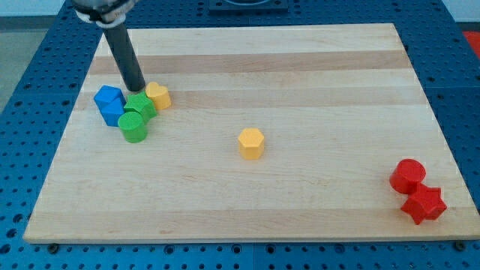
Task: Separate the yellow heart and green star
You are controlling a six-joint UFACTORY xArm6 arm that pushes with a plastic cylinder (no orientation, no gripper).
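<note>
The yellow heart (158, 95) lies near the view's upper left, touching the right side of the green star (140, 106). My tip (137, 90) rests just above the green star and to the left of the yellow heart, close to both. A green cylinder (133, 127) sits right below the green star. A blue block (110, 104) lies against the star's left side.
A yellow hexagon block (251, 142) stands near the middle of the wooden board (300, 67). A red cylinder (408, 175) and a red star (424, 204) sit together at the view's lower right, near the board's edge.
</note>
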